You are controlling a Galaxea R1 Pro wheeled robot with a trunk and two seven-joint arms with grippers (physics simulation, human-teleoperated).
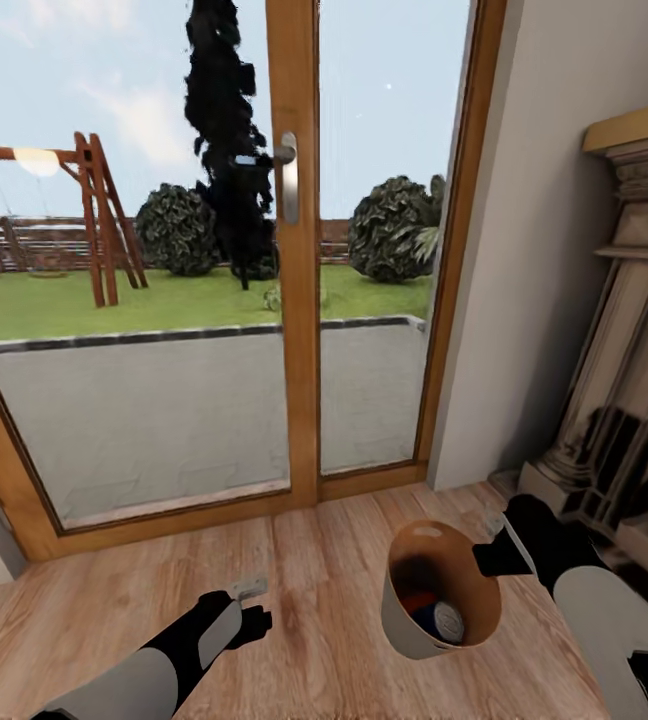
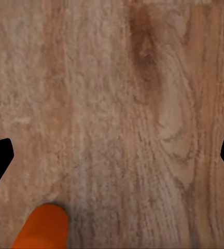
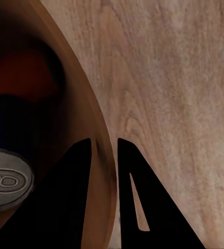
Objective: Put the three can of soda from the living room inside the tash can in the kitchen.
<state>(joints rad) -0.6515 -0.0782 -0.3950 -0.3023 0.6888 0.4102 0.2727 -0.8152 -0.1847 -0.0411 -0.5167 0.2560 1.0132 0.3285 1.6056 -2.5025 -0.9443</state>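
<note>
Held by its rim in the closed right gripper [image 1: 492, 556], presumably for carrying, the bin [image 1: 404, 625] with cans [image 1: 436, 615] inside is tilted above the wooden floor [image 1: 314, 560]; the left gripper [image 1: 249, 600] is spread open, empty.

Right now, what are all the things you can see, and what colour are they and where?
Bin: one, pale outside, tan inside, tilted, above the wood floor, its rim pinched by the right hand.
Soda cans: at least one inside the bin, orange-red and blue with a silver top; exact count unclear.
Orange thing: one, lying on the floor near the left hand.
Glass doors: wood frame, silver handle, straight ahead.
Garden outside: brown swing frame, dark bushes, green grass.
Fireplace surround: one, pale, at the right.
Left hand: black, open, over the floor.
Right hand: black, shut on the bin's rim.
</note>
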